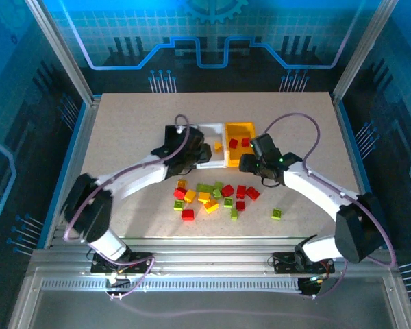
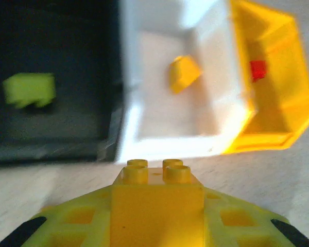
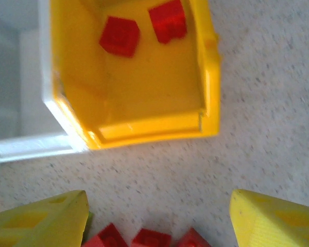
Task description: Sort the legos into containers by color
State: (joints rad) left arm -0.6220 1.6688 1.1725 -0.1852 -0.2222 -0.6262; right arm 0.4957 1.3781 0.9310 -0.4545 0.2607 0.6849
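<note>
1. The table (image 3: 257, 128) — a matt, finely speckled, grainy board.
2. The yellow bin (image 3: 212, 77) is smooth plastic with a soft sheen, and the white bin (image 2: 159, 141) is the same.
3. The black bin (image 2: 51, 152) is duller plastic.
4. The yellow brick (image 2: 157, 198) — glossy moulded plastic.
5. The frame rails (image 1: 192, 271) are bare, ribbed metal.

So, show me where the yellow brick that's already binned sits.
Left wrist view: the yellow brick lies in the white bin, between the black bin on its left and the yellow bin.

A robotics lab cell: aluminium-profile frame (image 1: 212, 267), blue circuit-patterned panels (image 1: 212, 34), speckled tabletop (image 1: 123, 130).
</note>
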